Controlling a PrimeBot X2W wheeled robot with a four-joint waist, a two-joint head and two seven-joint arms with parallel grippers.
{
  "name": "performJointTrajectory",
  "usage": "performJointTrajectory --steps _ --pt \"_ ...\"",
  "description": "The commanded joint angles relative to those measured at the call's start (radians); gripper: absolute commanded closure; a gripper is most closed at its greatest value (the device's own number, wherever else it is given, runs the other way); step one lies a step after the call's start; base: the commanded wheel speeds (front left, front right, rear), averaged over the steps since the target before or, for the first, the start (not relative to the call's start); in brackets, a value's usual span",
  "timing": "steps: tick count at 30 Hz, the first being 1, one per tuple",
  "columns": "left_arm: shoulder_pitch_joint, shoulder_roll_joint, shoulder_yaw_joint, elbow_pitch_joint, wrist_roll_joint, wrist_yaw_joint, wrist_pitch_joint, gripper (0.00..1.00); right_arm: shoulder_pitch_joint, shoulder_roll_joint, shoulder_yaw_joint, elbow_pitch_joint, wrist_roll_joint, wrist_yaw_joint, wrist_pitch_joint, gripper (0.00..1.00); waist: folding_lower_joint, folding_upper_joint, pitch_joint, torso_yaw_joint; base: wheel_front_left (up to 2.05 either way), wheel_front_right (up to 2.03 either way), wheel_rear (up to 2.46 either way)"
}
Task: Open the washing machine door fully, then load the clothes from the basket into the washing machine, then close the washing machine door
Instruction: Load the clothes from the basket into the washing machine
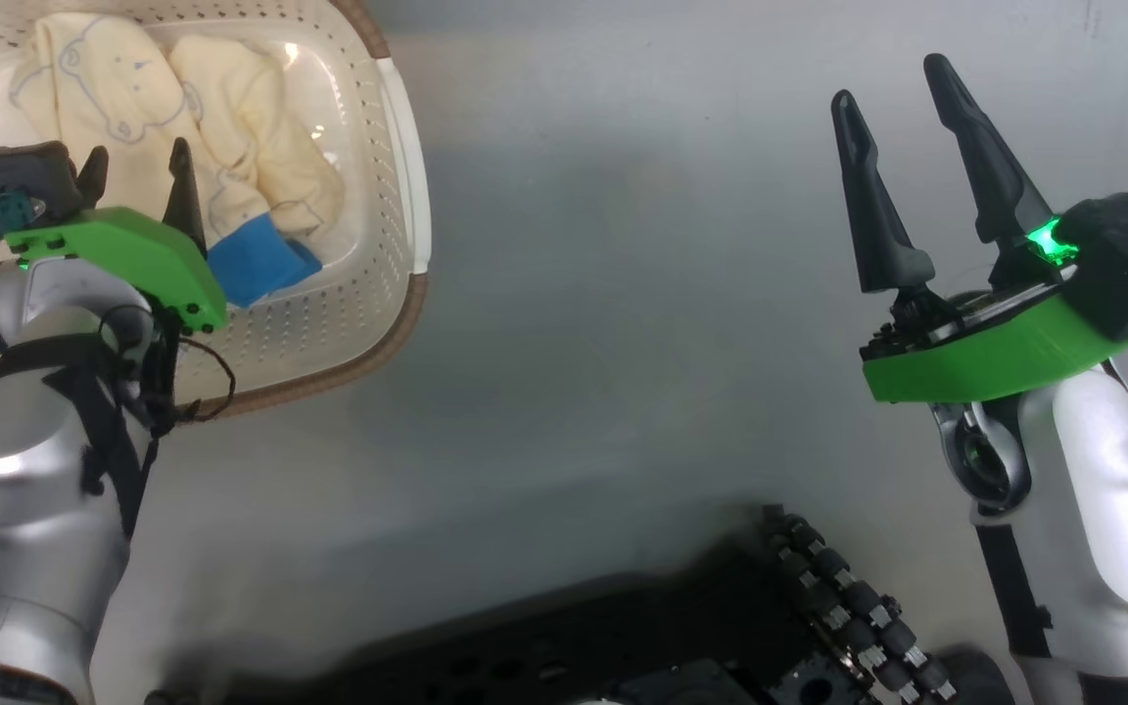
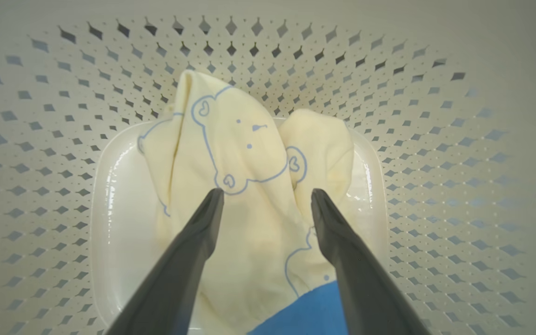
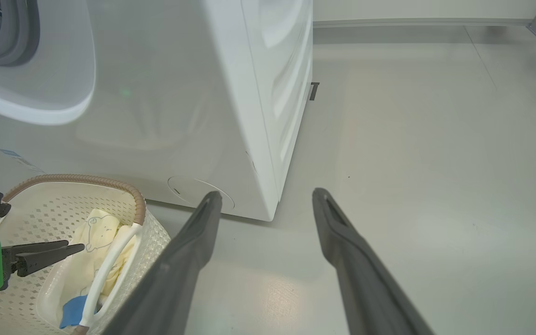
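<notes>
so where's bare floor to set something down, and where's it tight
Bare floor lies between the basket and the right gripper, and beside the washing machine. The basket is crowded: the clothes cover much of its bottom, with the left gripper open over them.

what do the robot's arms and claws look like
Both arms are pale silver-grey with bright green wrist plates. The left claw and right claw each have two long tapered dark grey fingers. Black cables loop by the left wrist; a green light glows on the right.

Basket (image 1: 329, 323) — perforated glossy plastic; clothes (image 2: 231, 153) — soft matt cloth; washing machine (image 3: 179, 116) smooth, glossy; floor (image 1: 623, 294) smooth.
</notes>
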State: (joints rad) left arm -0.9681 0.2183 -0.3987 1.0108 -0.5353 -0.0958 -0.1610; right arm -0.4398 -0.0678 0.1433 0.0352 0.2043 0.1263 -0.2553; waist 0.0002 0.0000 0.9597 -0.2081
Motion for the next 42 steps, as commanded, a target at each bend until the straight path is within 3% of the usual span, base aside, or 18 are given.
performJointTrajectory --steps 1,10,23,24,26,42 --pt "0.006 0.029 0.019 0.008 -0.009 -0.004 0.005 0.00 0.025 0.000 0.020 -0.033 0.011 0.004 -0.006 0.00 -0.0002 0.0000 0.025 -0.019 0.00 0.00 0.00" --pt "-0.071 0.053 0.001 0.121 -0.043 -0.030 0.066 0.00 0.021 0.008 0.036 -0.042 0.027 0.004 -0.006 0.00 -0.0002 0.0000 0.079 -0.067 0.00 0.00 0.00" --pt "-0.128 0.073 0.001 0.219 -0.113 -0.035 0.181 0.00 0.020 0.014 0.056 -0.041 0.045 0.004 -0.006 0.00 -0.0002 0.0000 0.110 -0.108 0.00 0.00 0.00" --pt "-0.129 0.074 0.004 0.223 -0.119 -0.035 0.184 0.56 0.020 0.014 0.056 -0.041 0.045 0.004 -0.006 0.00 -0.0002 0.0000 0.110 -0.109 0.00 0.00 0.00" --pt "-0.130 0.077 0.003 0.231 -0.121 -0.035 0.179 1.00 0.020 0.015 0.054 -0.040 0.044 0.004 -0.006 0.00 -0.0002 0.0000 0.108 -0.109 0.00 0.00 0.00" --pt "-0.110 0.051 -0.039 0.245 -0.094 -0.027 0.018 1.00 0.034 -0.004 -0.006 -0.047 0.010 0.004 -0.006 0.00 -0.0002 0.0000 0.025 -0.034 0.00 0.00 0.00"
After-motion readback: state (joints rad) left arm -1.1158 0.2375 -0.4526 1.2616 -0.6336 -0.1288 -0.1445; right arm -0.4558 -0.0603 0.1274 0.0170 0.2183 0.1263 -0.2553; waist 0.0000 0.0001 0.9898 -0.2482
